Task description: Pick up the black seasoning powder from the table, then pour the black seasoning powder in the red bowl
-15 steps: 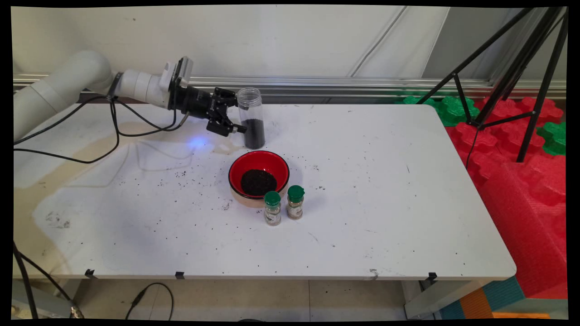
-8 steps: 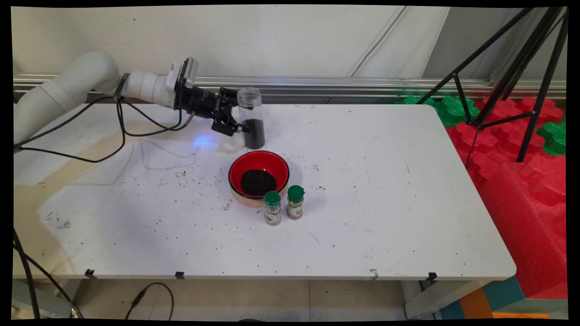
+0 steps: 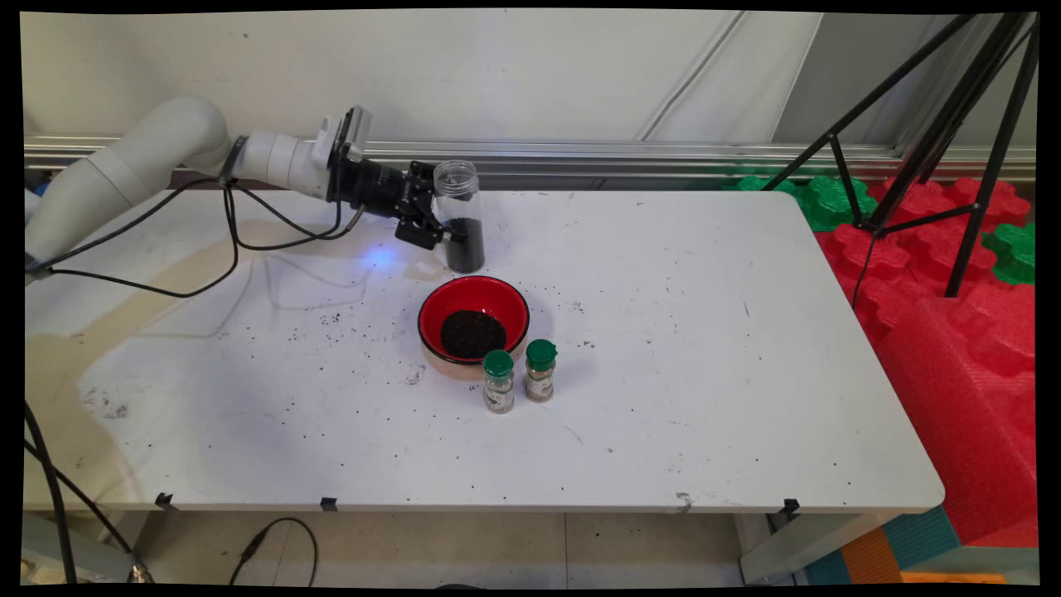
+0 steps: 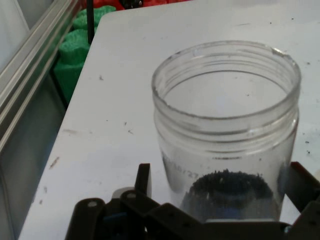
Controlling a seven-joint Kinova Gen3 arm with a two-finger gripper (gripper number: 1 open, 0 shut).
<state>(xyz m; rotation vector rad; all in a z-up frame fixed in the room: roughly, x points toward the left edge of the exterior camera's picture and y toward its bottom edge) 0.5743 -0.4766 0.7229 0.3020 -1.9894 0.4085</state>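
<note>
Tool [image 3: 443, 225], fingers spread, straddles the lower half of an upright, lidless clear jar [image 3: 461, 217] holding dark granules, at the worktop's [image 3: 704, 348] far edge; red bowl [image 3: 473, 327] just in front.

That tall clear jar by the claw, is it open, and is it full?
Open: the jar has no lid, and the hand view looks into its bare mouth. It is not full; dark grains fill roughly its lower half.
</note>
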